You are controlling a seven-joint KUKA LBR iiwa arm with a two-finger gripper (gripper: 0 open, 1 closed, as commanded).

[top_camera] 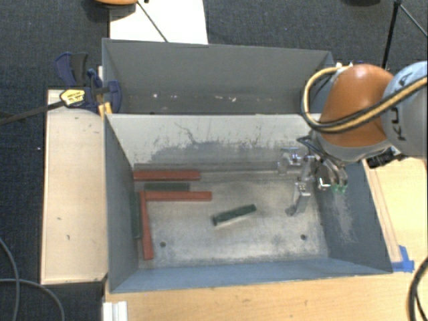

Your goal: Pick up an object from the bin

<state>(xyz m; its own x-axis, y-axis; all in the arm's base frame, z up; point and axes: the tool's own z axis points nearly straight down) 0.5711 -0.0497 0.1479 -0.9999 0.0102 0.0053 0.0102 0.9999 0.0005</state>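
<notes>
Orange wrist cover (pixel 354 102), tool (pixel 295 207) low at right of bin (pixel 354 229), grip state unclear; dark green bar (pixel 234 215) nearby

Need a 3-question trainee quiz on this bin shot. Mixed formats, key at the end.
1. Fill in: seen in the camera view, the red bars lie toward the ____ side of the bin.
2. Which thing lies nearest the hand?
A) the dark green bar in the middle of the floor
B) a red bar
C) a yellow ball
3. True or false: the hand is touching the dark green bar.

Key: 1 left; 2 A; 3 false, bare floor shows between them.
</notes>
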